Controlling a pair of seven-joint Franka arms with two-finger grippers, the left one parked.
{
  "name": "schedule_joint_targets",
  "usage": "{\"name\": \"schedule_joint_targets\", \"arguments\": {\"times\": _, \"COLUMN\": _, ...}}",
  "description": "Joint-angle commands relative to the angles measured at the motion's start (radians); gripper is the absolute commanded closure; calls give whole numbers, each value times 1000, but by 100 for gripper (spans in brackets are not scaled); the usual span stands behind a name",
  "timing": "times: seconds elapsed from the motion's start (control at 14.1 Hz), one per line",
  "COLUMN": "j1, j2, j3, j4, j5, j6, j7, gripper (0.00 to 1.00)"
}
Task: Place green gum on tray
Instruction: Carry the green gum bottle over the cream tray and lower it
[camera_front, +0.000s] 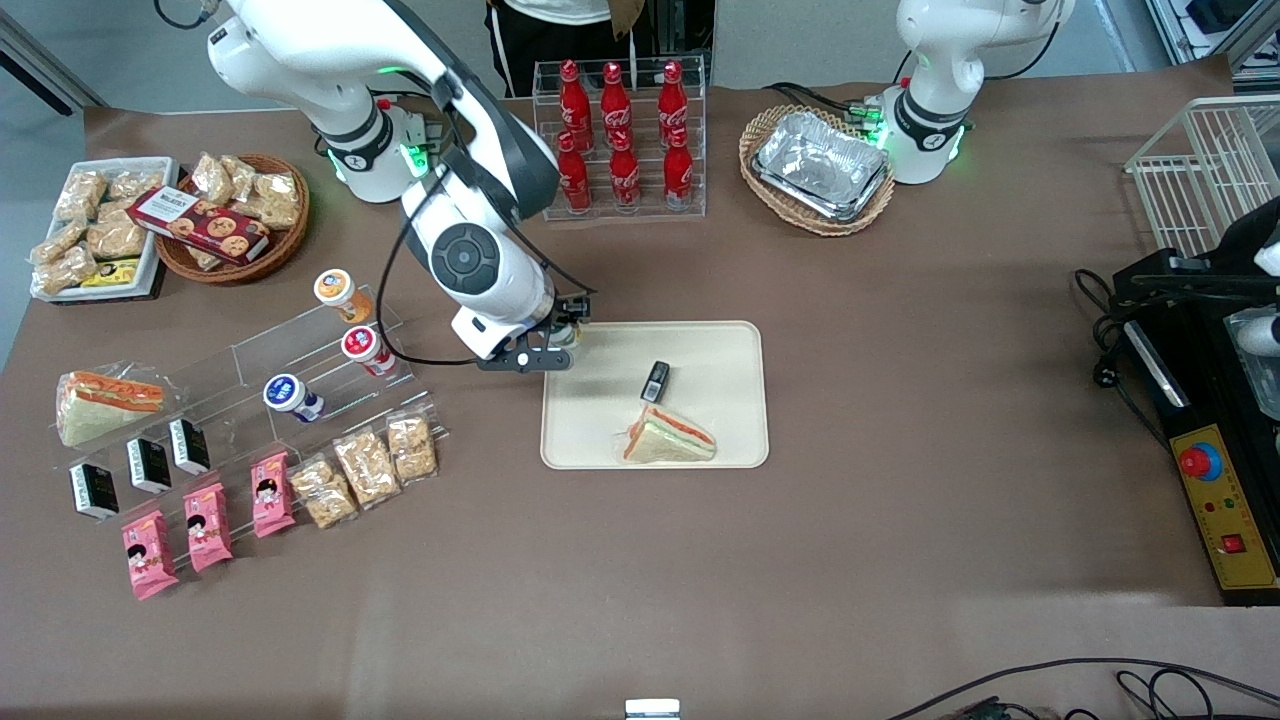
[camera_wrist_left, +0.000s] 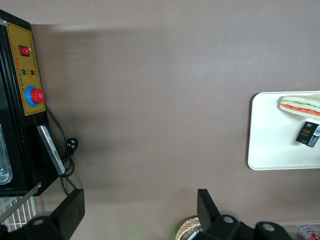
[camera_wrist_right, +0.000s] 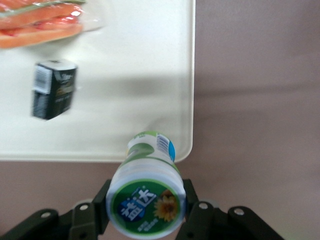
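Observation:
My right gripper (camera_wrist_right: 146, 200) is shut on the green gum (camera_wrist_right: 146, 197), a small bottle with a white lid and green label, held by its lid end. In the front view the gripper (camera_front: 553, 350) hangs over the corner of the cream tray (camera_front: 720, 345) nearest the working arm and farthest from the camera; the gum is mostly hidden there. In the right wrist view the bottle's body reaches over the tray's rounded corner (camera_wrist_right: 185, 145). On the tray lie a small black box (camera_front: 655, 381) and a wrapped sandwich (camera_front: 668, 437).
A clear stepped rack holds orange-labelled (camera_front: 338, 290), red-labelled (camera_front: 364, 347) and blue-labelled (camera_front: 288, 395) bottles toward the working arm's end. Snack packs (camera_front: 365, 467) lie nearer the camera. A cola bottle rack (camera_front: 622, 140) and a wicker basket with foil trays (camera_front: 820, 165) stand farther from the camera.

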Motion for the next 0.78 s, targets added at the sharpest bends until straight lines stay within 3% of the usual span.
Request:
{"name": "schedule_joint_targets", "arguments": {"times": 0.0, "j1": 15, "j2": 17, "j3": -9, "j4": -104, "j5": 17, "j6": 152, "j7": 4, "gripper": 73}}
{"name": "schedule_joint_targets", "arguments": {"times": 0.71, "j1": 61, "j2": 120, "j3": -9, "j4": -106, "j5": 9, "j6": 305, "j7": 96, "gripper": 71}}
